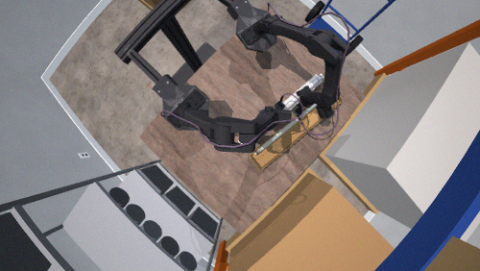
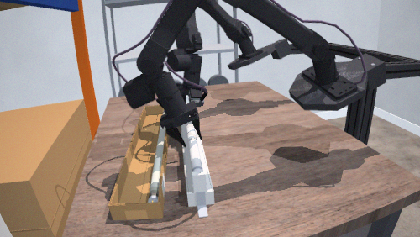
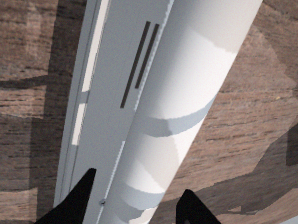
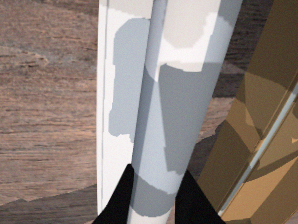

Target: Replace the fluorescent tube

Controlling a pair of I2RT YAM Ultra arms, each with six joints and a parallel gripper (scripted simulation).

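The old tube point(image 1: 285, 130) point(image 2: 156, 168) lies along one side inside the tan carton point(image 2: 134, 211) point(image 4: 220, 152), which sits flat on the bench. The white fixture point(image 2: 193, 198) point(image 3: 112, 90) point(image 4: 116, 160) lies beside it. The LED tube point(image 2: 192, 147) point(image 3: 185, 75) point(image 4: 187, 100) lies lengthwise over the fixture, its white side showing on top. I cannot tell whether its ends are locked. My left gripper point(image 2: 191, 139) point(image 3: 139, 187) is open around the tube, with gaps on both sides. My right gripper point(image 4: 156, 174) is shut on the LED tube.
The wooden bench point(image 1: 192, 154) point(image 2: 260, 202) carries the fixture and carton. The carton stands close beside the fixture, near the right gripper. A large brown box point(image 1: 307, 226) point(image 2: 38, 143) stands past the bench edge. Both arms reach in from the side opposite the carton.
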